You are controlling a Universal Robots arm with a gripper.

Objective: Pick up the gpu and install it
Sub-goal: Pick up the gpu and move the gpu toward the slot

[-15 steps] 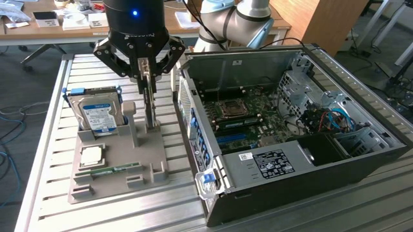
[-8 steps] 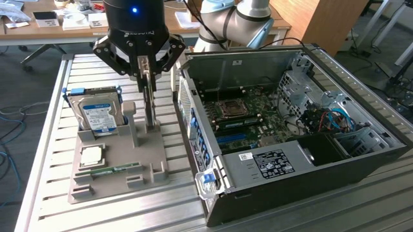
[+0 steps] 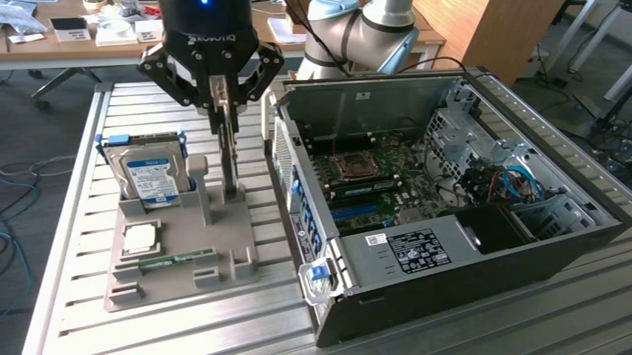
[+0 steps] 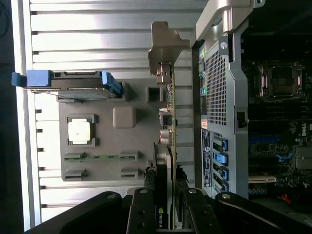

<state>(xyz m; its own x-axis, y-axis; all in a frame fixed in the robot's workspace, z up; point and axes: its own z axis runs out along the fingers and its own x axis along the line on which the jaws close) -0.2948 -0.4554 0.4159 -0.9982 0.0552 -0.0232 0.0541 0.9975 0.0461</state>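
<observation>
The gpu stands on edge as a thin card over the grey holder tray, just to the exterior view's left of the open computer case. My gripper comes down from above and is shut on the card's upper edge. In the wrist view the gpu shows edge-on, with its silver bracket at the far end. There my gripper has a black finger on each face of the card. The card's lower end is at the tray's upright slot; I cannot tell whether it still touches it.
A hard drive with a blue-white label stands in the tray, with a CPU and a memory stick lying nearer the front. The case lies open, its motherboard facing up. The slatted metal table carries everything.
</observation>
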